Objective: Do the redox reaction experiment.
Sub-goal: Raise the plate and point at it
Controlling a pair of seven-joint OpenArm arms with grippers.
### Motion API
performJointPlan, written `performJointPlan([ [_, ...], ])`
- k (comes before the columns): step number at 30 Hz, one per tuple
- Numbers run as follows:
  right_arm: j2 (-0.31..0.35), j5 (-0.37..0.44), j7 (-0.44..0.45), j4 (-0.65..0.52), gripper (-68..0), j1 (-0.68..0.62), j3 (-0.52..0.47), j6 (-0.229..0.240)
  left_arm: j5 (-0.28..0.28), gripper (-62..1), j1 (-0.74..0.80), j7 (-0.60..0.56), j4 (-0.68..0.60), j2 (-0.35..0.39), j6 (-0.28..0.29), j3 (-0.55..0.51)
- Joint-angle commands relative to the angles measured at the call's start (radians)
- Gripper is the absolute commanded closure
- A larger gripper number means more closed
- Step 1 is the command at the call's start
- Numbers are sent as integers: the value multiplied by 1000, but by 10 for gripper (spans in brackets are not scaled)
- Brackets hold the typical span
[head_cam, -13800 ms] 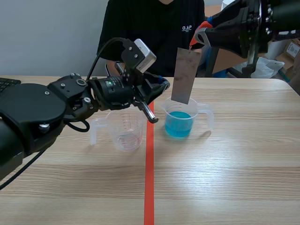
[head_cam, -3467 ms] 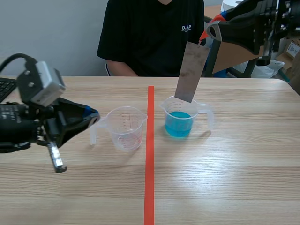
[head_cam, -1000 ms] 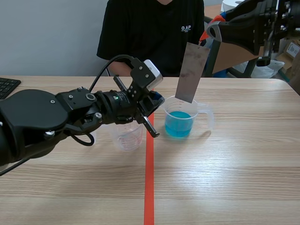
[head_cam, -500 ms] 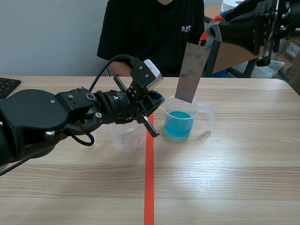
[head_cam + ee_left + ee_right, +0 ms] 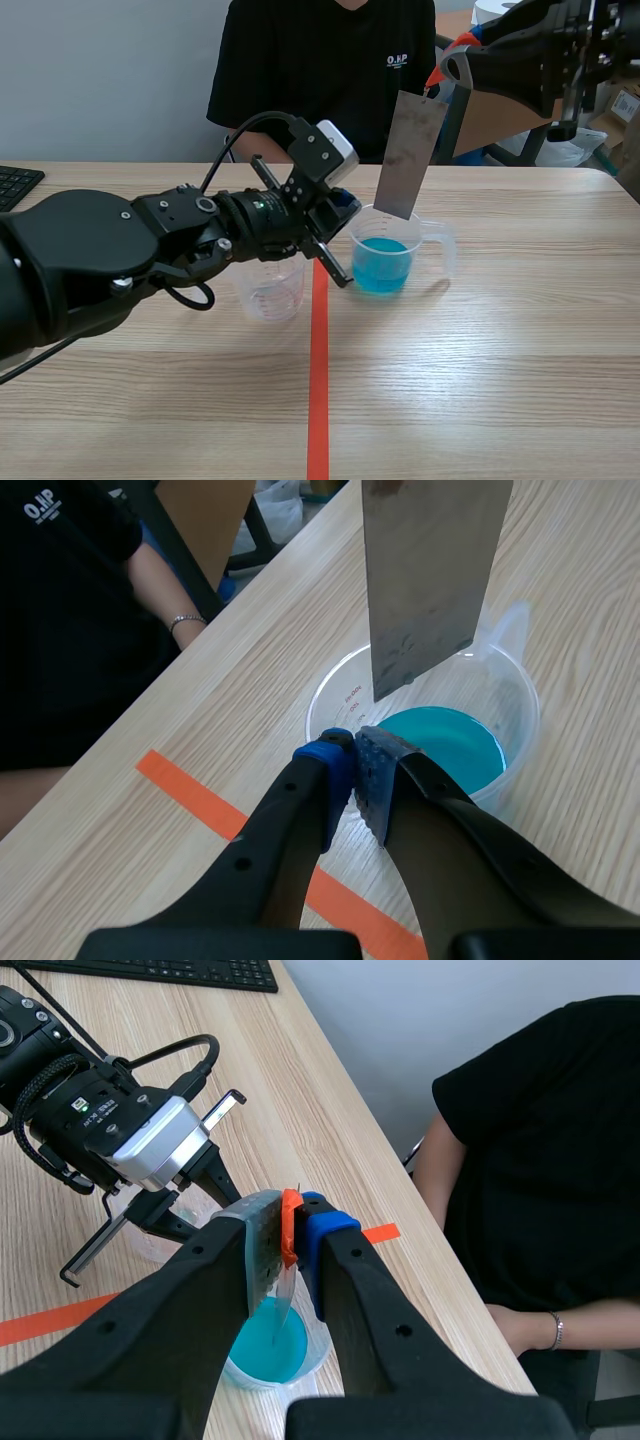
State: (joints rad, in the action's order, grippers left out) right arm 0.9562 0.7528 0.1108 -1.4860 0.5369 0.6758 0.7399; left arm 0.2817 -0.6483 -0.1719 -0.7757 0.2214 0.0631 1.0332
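- Hanging from the right pincer [image 5: 437, 78] high over the far side of the worktop [image 5: 500, 380] in the scene view, the metal plate [image 5: 408, 155] is tilted a little, its lower edge at about the rim of the beaker of blue liquid [image 5: 385, 255].
- That beaker stands just right of the orange-red tape line [image 5: 318, 380]; the empty beaker [image 5: 272, 288] stands just left of it, partly behind the left arm.
- The left arm comes in from the left, and the left pincer [image 5: 345, 205] sits beside the filled beaker's near rim.
- A person [image 5: 320, 70] in a black shirt sits across the worktop, and a keyboard [image 5: 15, 180] shows at the far left edge.
- From the left wrist view, the left pincer [image 5: 355, 765] is closed on nothing: its blue pad and its grey dotted pad meet, right at the rim of the beaker of blue liquid [image 5: 520, 680].
- Ahead of it the metal plate [image 5: 435, 580] hangs over the beaker's mouth, clear of the blue surface.
- From the right wrist view, the right pincer [image 5: 298, 1225] clamps the orange clip at the top edge of the metal plate [image 5: 265, 1250] between its pads.
- The plate runs down toward the beaker of blue liquid [image 5: 265, 1345] directly under the pincer.
- The left arm's wrist camera lies just beyond the filled beaker.
- Whether the plate's lower edge dips below the rim cannot be told from any view.
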Motion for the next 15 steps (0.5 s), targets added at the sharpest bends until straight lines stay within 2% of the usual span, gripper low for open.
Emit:
performJointPlan([
  [1,16,18,18,-12,-13,28,-21,6,7,-40,-21,-15,-15,-5,-1,-10],
  [4,15,18,19,-12,-13,28,-21,6,8,-40,-8,-35,-17,16,3,-14],
  [8,15,18,18,-12,-13,28,-21,6,8,-40,42,-72,-53,82,4,-34],
  [15,13,18,18,-12,-13,28,-21,6,15,-40,240,-64,-285,305,10,-200],
])
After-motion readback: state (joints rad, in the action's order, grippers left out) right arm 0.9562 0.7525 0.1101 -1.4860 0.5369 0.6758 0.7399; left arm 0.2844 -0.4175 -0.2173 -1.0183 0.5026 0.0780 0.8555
